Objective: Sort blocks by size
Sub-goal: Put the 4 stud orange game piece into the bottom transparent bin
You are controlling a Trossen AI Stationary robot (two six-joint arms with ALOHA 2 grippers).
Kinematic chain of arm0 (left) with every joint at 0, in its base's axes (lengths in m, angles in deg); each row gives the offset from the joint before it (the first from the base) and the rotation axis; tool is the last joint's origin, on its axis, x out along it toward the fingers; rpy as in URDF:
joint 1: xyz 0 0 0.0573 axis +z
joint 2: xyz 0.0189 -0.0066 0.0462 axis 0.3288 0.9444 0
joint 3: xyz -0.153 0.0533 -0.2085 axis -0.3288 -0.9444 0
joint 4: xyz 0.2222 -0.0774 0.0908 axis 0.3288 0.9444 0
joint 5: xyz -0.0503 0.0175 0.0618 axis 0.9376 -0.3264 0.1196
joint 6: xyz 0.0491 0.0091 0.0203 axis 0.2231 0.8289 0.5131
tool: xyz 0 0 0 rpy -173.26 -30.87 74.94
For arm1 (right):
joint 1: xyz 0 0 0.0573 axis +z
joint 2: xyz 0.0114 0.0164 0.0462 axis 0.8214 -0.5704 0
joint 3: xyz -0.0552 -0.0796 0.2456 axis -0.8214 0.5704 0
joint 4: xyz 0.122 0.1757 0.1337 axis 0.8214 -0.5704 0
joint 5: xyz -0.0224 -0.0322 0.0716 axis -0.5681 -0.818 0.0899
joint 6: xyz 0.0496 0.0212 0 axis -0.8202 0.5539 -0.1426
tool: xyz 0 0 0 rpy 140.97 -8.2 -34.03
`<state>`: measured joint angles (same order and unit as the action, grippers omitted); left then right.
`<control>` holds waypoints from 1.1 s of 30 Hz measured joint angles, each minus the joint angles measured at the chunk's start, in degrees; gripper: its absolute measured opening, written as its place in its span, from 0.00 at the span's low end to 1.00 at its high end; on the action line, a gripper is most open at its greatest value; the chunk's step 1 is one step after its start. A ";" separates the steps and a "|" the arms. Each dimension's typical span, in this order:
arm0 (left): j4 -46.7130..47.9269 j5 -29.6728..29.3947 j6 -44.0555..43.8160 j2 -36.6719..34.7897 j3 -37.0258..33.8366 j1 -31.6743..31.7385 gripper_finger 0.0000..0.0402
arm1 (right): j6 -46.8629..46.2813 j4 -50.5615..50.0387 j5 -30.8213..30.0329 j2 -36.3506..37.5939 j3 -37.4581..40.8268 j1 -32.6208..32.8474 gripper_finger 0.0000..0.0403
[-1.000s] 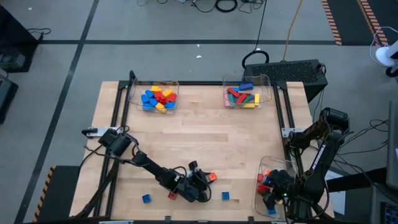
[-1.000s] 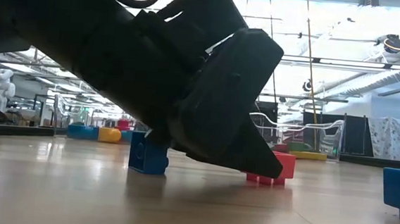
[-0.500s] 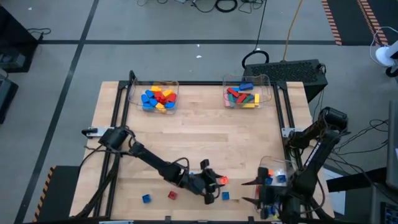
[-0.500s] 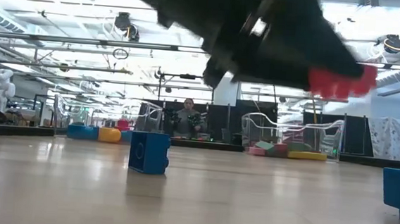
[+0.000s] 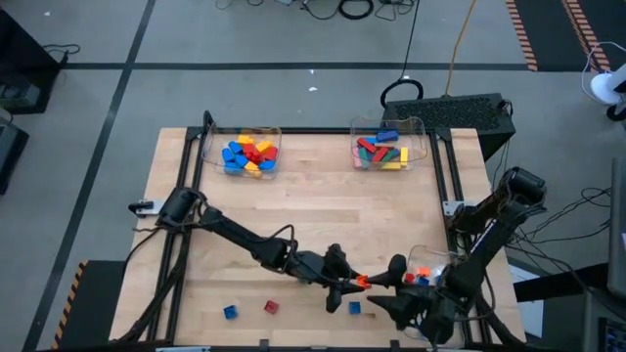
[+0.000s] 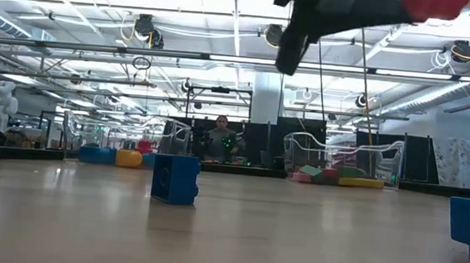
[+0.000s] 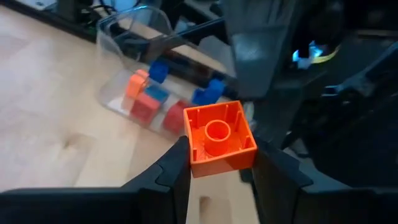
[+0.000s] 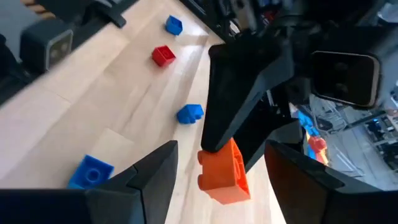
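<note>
- My left gripper (image 7: 217, 168) pinches a small orange block (image 7: 219, 138), a square glossy plastic brick with round studs, raised off the table.
- My right gripper (image 8: 217, 180) stands open, fingers either side of that block.
- Just beyond lies a clear plastic tray (image 7: 127, 59) holding small blocks.
- Unsorted: blue and red blocks (image 5: 272, 307) on the pale wooden table (image 5: 323, 205).
</note>
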<state>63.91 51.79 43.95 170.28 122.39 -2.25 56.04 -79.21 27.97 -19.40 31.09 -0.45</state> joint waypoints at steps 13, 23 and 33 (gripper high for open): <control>-4.13 5.49 -1.47 0.00 0.00 1.19 0.35 | 2.22 -0.02 0.13 0.00 0.00 -1.98 0.43; -5.23 8.89 -1.33 0.04 -0.07 1.30 0.45 | 0.19 0.44 0.11 -0.04 -0.02 -1.82 0.18; 22.65 14.34 3.61 -5.89 0.00 -0.54 0.57 | -28.49 -6.35 -1.09 5.81 -0.34 2.87 0.18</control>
<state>86.56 66.13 47.56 164.39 122.39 -2.79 27.55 -85.56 26.87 -13.59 30.75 2.42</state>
